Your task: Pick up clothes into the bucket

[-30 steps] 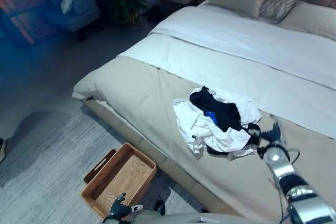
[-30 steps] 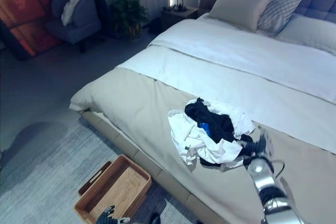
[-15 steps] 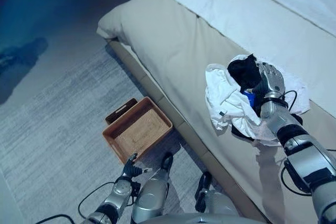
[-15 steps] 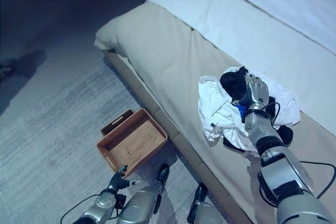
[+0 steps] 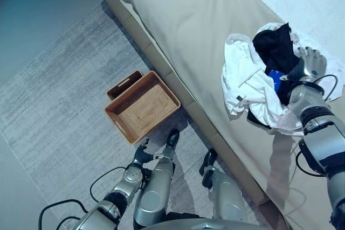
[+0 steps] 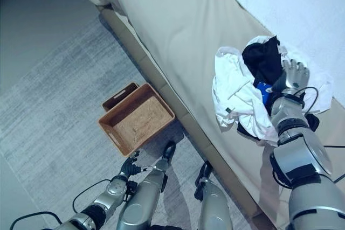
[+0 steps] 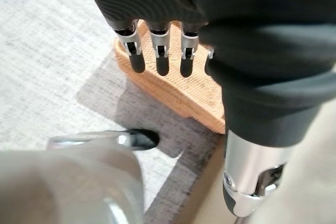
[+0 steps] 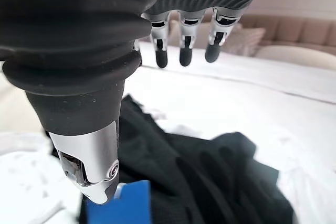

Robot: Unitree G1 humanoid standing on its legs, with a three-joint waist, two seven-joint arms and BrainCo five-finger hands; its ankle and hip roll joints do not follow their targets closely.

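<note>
One heap of clothes (image 5: 259,82) — white, black, blue — under the spread right hand (image 5: 310,64).

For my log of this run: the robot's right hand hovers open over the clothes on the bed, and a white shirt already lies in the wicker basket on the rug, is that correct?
Not quite: the wicker basket on the rug holds nothing, as the left eye view shows. The rest stands: the right hand hovers with straight fingers over the pile of clothes on the bed.
</note>
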